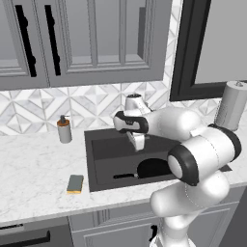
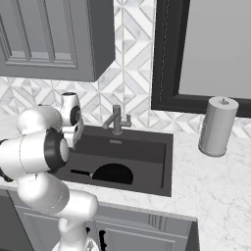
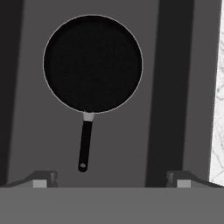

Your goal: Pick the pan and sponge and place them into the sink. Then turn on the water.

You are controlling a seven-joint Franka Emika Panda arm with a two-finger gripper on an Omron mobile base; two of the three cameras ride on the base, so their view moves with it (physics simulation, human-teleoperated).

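The robot's own elbow and forearm cover the right part of the sink (image 1: pixel 103 149) in the left base view, so the pan (image 1: pixel 153 169) shows there only as a dark arc with its thin handle pointing left along the basin floor. In the right base view the pan (image 2: pixel 113 174) is cut by the front rim of the sink (image 2: pixel 162 162), and only its rear half is visible. The hand view gives the full outline: the pan (image 3: pixel 92 63) lies flat on the dark basin floor, handle toward the gripper (image 3: pixel 111 178), whose two fingertips stand wide apart at the bottom edge and hold nothing. The gripper (image 1: pixel 136 141) hangs above the basin, well clear of the pan. The sponge (image 1: pixel 75 184) lies flat on the white marble counter (image 1: pixel 34 173), just left of the sink's front corner. A soap dispenser (image 1: pixel 64 129) stands farther back by the patterned tile wall. The faucet (image 2: pixel 116 119) rises behind the basin; its lever position is hard to make out. A paper towel roll (image 2: pixel 217 126) stands upright right of the sink, below a dark-framed window (image 2: pixel 169 54). Grey cabinets (image 1: pixel 87 38) hang above the counter.
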